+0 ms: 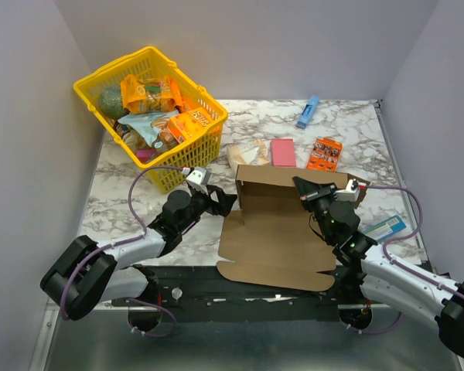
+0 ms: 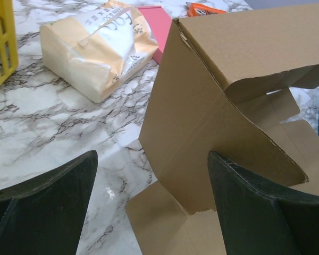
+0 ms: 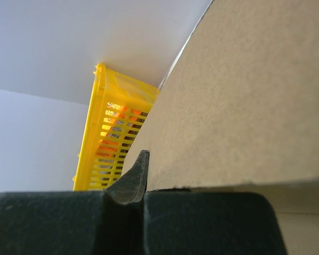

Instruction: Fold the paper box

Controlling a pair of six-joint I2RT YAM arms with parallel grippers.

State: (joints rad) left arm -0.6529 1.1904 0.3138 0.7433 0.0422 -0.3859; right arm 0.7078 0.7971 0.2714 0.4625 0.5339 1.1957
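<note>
The paper box [image 1: 274, 232] is a brown cardboard sheet lying flat at the table's middle front, with its back wall and a left side flap raised. My left gripper [image 1: 223, 202] is open beside the box's left edge. In the left wrist view the upright side flap [image 2: 202, 106] stands between the spread fingers [image 2: 266, 212], nearer the right one. My right gripper [image 1: 304, 192] is at the top right of the raised back wall, shut on the cardboard [image 3: 244, 106]. The cardboard fills most of the right wrist view above the closed fingers [image 3: 138, 175].
A yellow basket [image 1: 170, 176] full of snack packs stands at the back left. Behind the box lie a tan paper bag [image 1: 247, 154], a pink pad [image 1: 282, 151] and an orange snack box [image 1: 325, 153]. A blue item [image 1: 308, 112] is farther back, and a teal pack [image 1: 387, 228] lies at the right.
</note>
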